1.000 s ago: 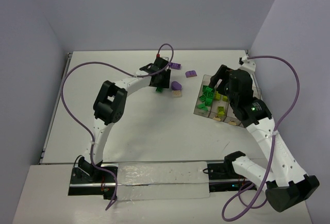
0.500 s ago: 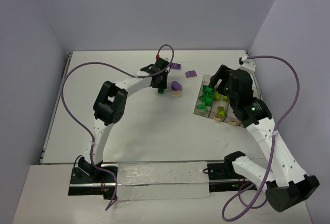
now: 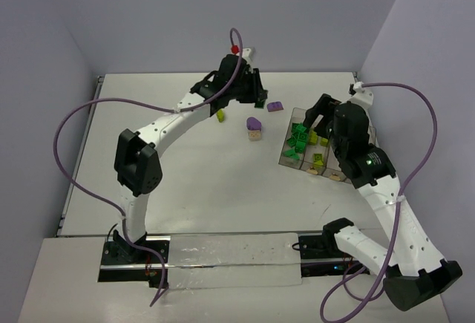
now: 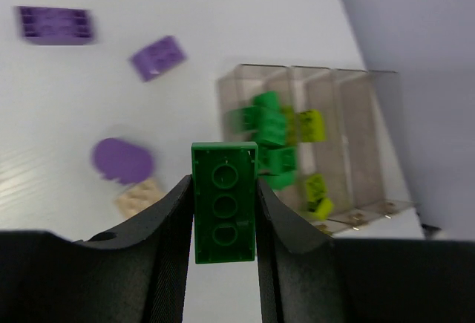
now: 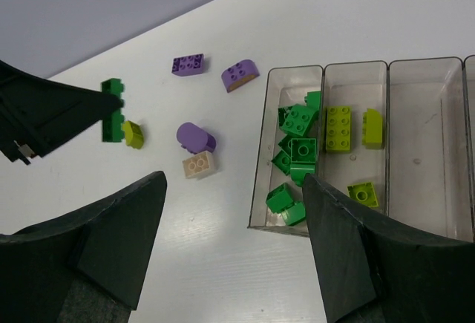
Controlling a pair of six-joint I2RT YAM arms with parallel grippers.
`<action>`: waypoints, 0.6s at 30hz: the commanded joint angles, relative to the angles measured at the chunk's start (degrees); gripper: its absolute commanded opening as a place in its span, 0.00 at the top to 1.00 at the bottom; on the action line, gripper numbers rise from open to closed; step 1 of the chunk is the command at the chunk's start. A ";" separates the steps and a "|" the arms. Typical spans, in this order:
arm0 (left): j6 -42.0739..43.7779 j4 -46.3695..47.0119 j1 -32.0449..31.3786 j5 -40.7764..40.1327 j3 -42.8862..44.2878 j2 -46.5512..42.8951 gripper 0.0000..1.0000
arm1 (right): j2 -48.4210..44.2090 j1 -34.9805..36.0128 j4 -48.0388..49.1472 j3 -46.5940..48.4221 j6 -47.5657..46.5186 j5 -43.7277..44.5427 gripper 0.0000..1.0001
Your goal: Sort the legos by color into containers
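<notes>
Legos lie partly loose on the white table (image 3: 185, 167) and partly sorted in the containers (image 5: 423, 152), a row of smoky clear bins at the right. One dark green brick (image 4: 224, 182) is up off the table, clamped by its long sides between the jaws of the left gripper (image 4: 224, 215). Below it on the table sits a yellow-green brick (image 5: 133, 134). Near that, a rounded purple brick (image 5: 196, 136) touches a tan brick (image 5: 198, 164). Farther back lie a flat purple brick (image 5: 188, 64) and a curved purple brick (image 5: 240, 75), the second just beside the bins. The bin nearest the loose pieces holds a heap of dark green bricks (image 5: 297, 148), and the next bin holds yellow-green bricks (image 5: 339, 126). The right gripper (image 5: 234, 189) hangs over the bins, its jaws wide apart with nothing between them
</notes>
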 commanded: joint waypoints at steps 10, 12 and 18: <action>-5.94 0.82 -8.30 10.18 10.15 13.76 1.00 | -2.90 -0.24 -0.65 0.59 0.05 3.14 0.19; -6.22 1.18 -8.97 11.22 10.22 15.14 1.00 | -2.74 -0.24 -0.61 0.63 -0.02 3.06 0.19; -6.46 0.56 -9.62 11.31 10.68 17.66 0.97 | -2.11 -0.24 -0.43 0.86 -0.30 2.63 0.19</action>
